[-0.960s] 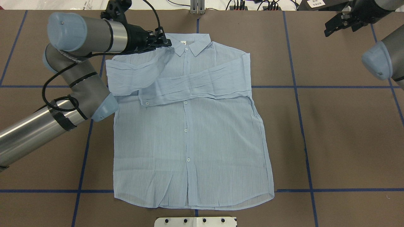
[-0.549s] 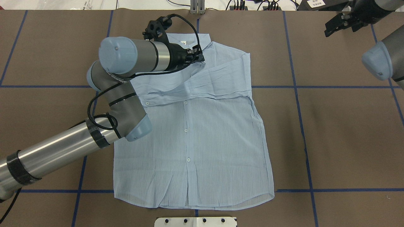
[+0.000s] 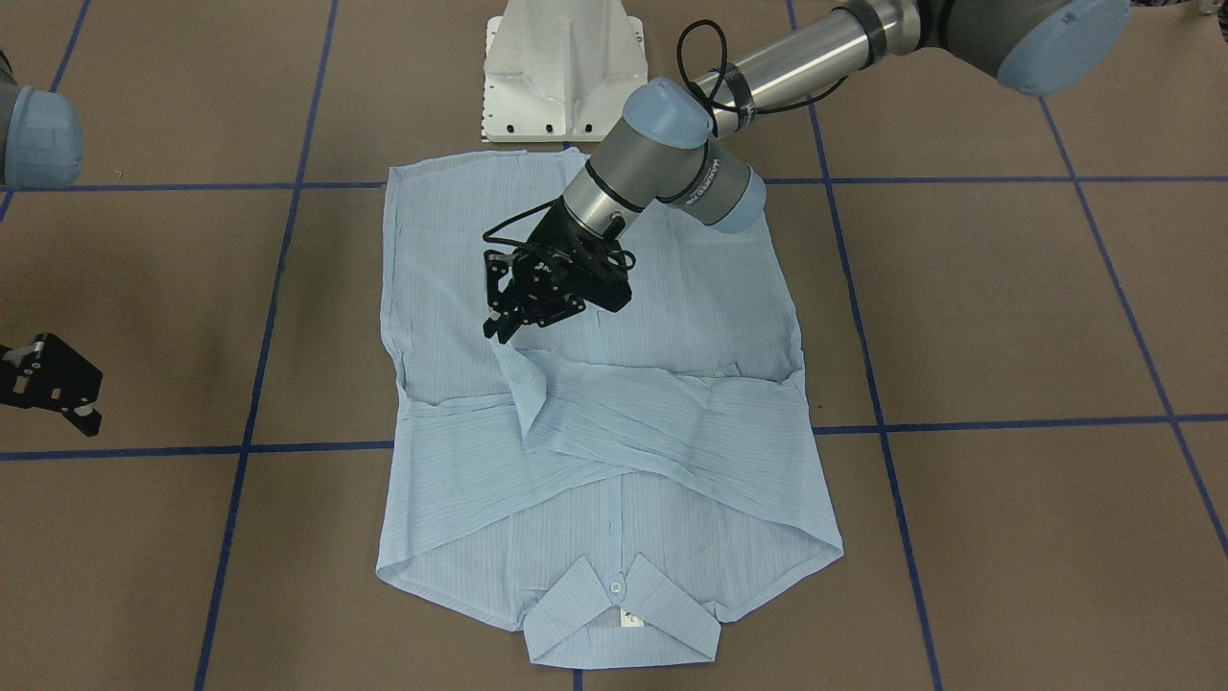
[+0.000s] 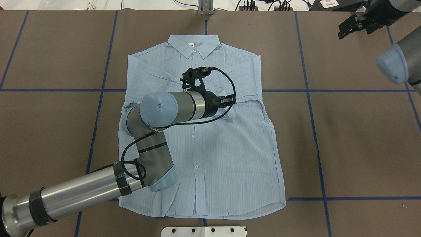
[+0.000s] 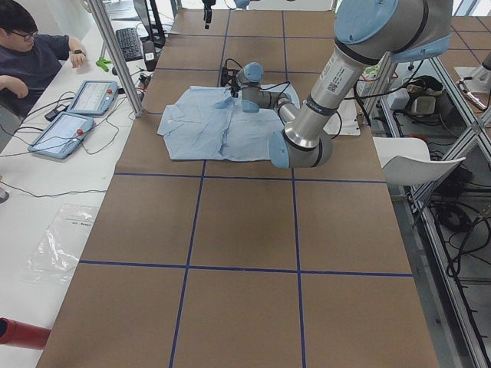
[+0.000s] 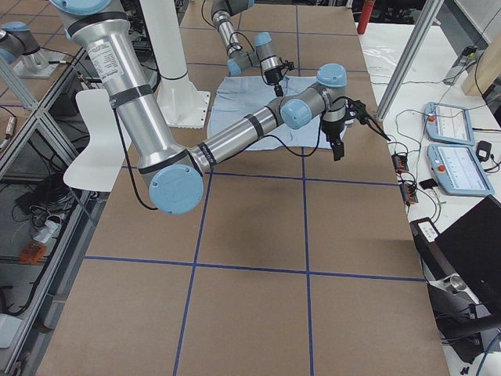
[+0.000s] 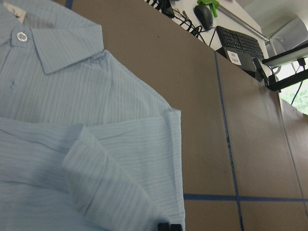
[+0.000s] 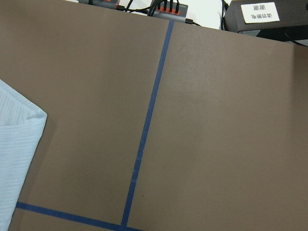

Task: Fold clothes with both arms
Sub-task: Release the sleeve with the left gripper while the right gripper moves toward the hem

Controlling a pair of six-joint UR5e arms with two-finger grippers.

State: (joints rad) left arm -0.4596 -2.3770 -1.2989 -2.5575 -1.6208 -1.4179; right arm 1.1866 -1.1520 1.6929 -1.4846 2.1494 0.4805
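Left gripper (image 3: 501, 334) clamped on shirt (image 3: 595, 461) sleeve (over chest); right gripper (image 3: 53, 389) well apart, state unclear.

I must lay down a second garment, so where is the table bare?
The widest bare table is on the robot's right of the shirt, nearer the robot than the right gripper. A smaller patch lies left of the collar. It is crowded over the shirt's middle, where the left gripper and left arm reach.
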